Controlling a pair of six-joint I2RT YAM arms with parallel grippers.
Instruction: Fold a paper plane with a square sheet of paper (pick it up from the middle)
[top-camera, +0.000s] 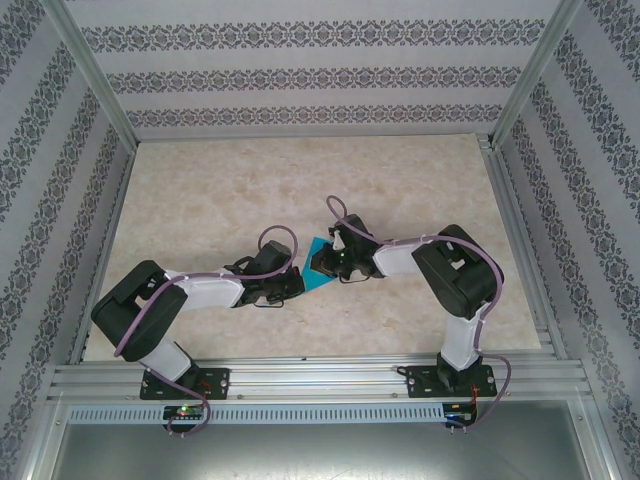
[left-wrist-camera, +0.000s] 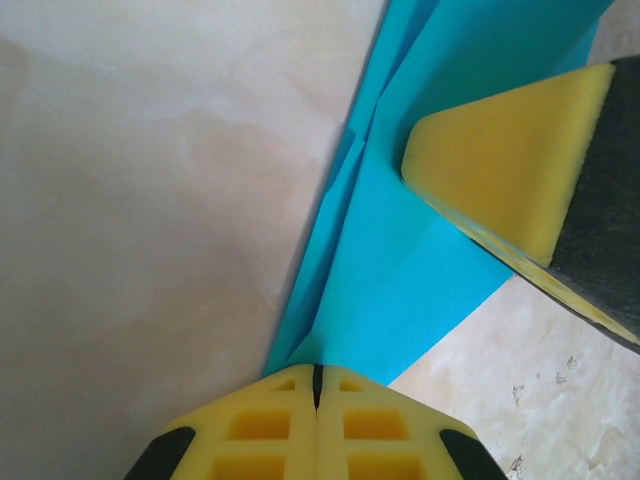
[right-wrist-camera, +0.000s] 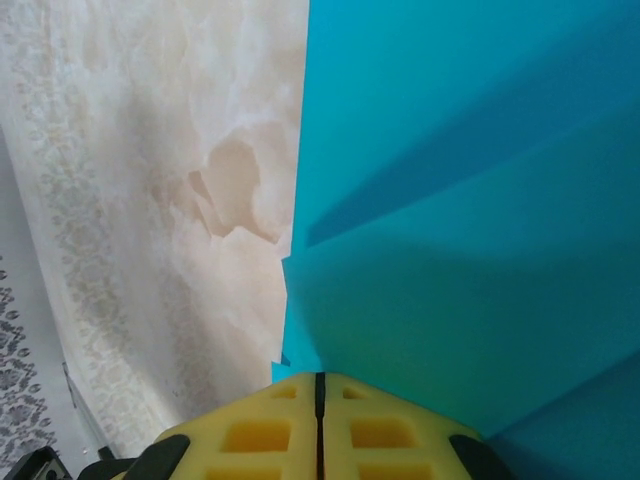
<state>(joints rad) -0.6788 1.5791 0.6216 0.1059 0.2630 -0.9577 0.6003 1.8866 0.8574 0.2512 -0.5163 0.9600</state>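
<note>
My left gripper (left-wrist-camera: 317, 385): fingers pressed together, pinching a corner of the paper (left-wrist-camera: 400, 290), at the bottom of my left wrist view.
My right gripper (right-wrist-camera: 320, 388): fingers together too, pinching the paper's edge, at the bottom of my right wrist view.
Paper: blue, folded in layers, between my two grippers, in the middle of the top view, over the table (top-camera: 200, 200).

no readable text anywhere
</note>
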